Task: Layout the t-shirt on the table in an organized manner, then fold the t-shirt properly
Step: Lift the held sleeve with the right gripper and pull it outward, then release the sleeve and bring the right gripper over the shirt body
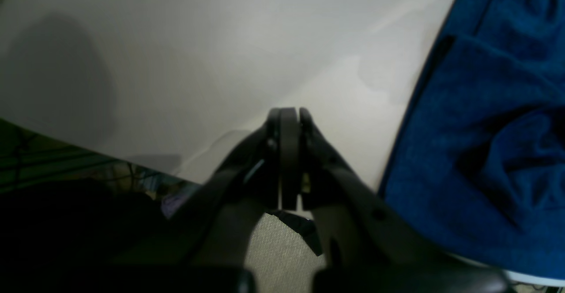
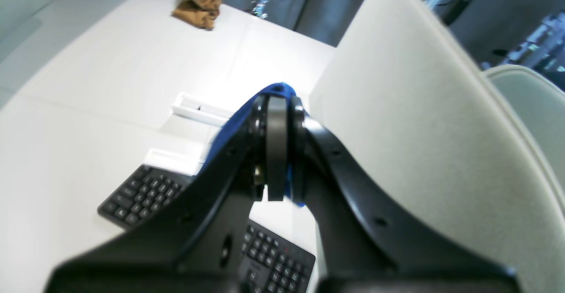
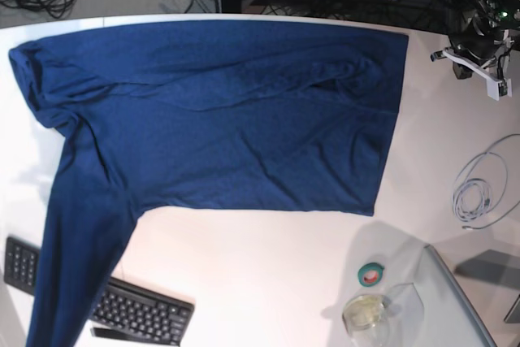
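The dark blue t-shirt [image 3: 227, 111] lies spread across the white table [image 3: 268, 266], with a few creases near its top. One part of it stretches down the left side and over the keyboard [image 3: 138, 310] to the bottom edge of the base view. In the right wrist view my right gripper [image 2: 277, 101] is shut on a fold of the blue t-shirt [image 2: 276, 89], held above the keyboard [image 2: 141, 196]. My left gripper [image 1: 290, 112] is shut on nothing and hovers over the bare table [image 1: 220, 54], just right of the t-shirt's edge [image 1: 485, 129].
A green tape roll [image 3: 372, 274], a clear cup [image 3: 366, 313] and a grey panel [image 3: 467, 306] sit at the front right. A white cable coil [image 3: 479, 188] lies at the right. A white chair back [image 2: 419, 129] stands close to my right gripper. Brown crumpled paper [image 2: 197, 4] lies far off.
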You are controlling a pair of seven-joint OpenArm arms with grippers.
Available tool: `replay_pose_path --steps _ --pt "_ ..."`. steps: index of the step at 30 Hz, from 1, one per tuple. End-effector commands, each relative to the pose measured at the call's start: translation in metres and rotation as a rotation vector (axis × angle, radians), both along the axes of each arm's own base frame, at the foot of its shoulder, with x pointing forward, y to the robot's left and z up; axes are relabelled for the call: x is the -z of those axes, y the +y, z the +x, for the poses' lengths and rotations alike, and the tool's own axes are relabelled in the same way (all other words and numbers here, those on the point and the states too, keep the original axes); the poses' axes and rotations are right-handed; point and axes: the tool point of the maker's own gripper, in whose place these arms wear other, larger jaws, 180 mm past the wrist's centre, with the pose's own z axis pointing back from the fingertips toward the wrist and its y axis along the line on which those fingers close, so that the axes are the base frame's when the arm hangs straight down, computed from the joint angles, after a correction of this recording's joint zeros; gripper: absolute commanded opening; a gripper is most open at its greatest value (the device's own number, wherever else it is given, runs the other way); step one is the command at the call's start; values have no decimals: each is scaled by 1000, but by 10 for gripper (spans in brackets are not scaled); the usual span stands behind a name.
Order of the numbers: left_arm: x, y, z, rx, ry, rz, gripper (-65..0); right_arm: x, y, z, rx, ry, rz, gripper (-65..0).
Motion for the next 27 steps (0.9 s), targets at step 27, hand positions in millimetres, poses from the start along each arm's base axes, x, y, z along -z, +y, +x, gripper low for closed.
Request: replay_pose_path --steps 27 --pt "-29 7 13 25 -66 72 -650 -15 130 58 -258 -14 119 -650"
